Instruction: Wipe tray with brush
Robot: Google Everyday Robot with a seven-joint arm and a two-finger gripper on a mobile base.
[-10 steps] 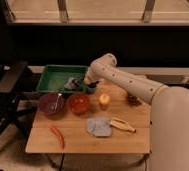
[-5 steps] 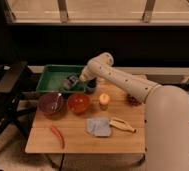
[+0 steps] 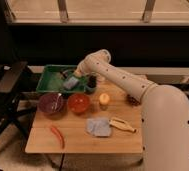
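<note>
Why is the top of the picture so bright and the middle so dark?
In the camera view, light floods a pale strip along the top, while the band behind the table lies in deep shadow. The whole view is soft and blurry. The end effector sits over the green tray, its outline smeared.

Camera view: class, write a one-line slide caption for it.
Robot arm reaches over the green tray, gripper high above it; bowls, chili and banana wait on the table.
</note>
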